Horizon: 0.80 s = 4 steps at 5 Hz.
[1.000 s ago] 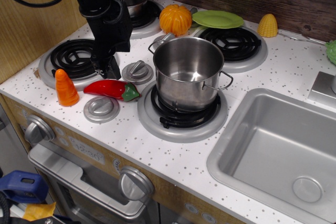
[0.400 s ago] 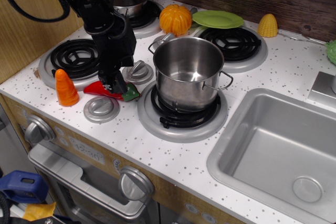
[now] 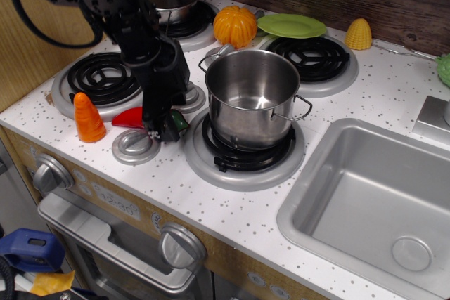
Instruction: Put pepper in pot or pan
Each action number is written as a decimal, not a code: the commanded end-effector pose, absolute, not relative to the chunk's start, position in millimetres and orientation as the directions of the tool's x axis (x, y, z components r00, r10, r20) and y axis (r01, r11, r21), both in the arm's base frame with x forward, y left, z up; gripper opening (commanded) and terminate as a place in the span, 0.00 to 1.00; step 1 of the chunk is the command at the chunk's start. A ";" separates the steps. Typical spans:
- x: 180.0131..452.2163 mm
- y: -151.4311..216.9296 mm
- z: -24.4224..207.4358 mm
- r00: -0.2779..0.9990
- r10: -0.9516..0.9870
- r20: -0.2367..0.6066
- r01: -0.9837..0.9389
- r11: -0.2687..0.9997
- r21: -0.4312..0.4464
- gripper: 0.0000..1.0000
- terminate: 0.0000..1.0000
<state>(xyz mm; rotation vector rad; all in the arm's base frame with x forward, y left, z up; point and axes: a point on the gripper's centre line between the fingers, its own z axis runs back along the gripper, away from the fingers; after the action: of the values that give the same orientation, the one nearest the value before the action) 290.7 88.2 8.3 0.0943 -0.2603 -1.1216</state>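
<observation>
End effector sits low over pepper near surface's front-left edge, prob. for a grasp; can't tell if clamped. Pot stands empty beside it.

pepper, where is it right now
The pepper lies on the white counter at front left, between the orange carrot and the big steel pot, largely hidden under the gripper.

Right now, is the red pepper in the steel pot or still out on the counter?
Out. The red pepper lies on the counter beside the steel pot, partly hidden under the gripper; the pot's visible interior holds nothing.
</observation>
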 end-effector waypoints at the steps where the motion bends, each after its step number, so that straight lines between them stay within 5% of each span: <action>1: 286.7 89.7 1.5 0.419 -0.896 0.148 0.865 0.444 0.233 0.00 0.00; 2: 286.9 95.3 5.3 0.412 -0.900 0.144 0.871 0.436 0.227 0.00 0.00; 4: 293.2 99.4 58.1 0.423 -0.906 0.022 0.877 0.415 0.240 0.00 0.00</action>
<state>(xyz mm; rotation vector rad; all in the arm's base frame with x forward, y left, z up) 288.9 93.6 63.1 0.1827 -0.0812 -1.1254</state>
